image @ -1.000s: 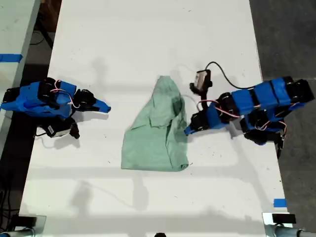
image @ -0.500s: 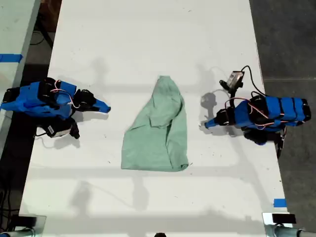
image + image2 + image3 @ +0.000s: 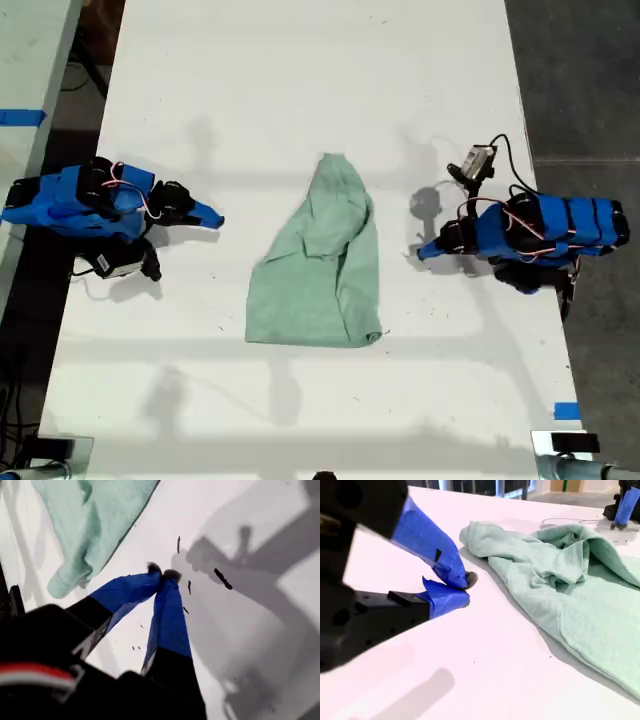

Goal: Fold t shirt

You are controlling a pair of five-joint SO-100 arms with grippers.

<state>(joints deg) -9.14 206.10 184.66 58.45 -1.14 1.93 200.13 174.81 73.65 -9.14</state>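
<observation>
Both hands [image 3: 422,252] [image 3: 213,217] clear of t shirt [image 3: 325,262] edges.

The t shirt [image 3: 322,262] is pale mint green and wrinkled, lying flat mid-counter [image 3: 300,90], roughly triangular (narrow end up in the exterior view), with 1 side folded over itself.

My first gripper [image 3: 424,250] is drawn back from the right-hand edge of the t shirt [image 3: 320,265], where it was a second ago, toward the exterior view's right. It is now set over bare tabletop [image 3: 300,90], apart from the cloth. The arm behind it is folded in, and its shadow is carried along with it. The raised fold on that edge of the garment is now laid flatter.
</observation>
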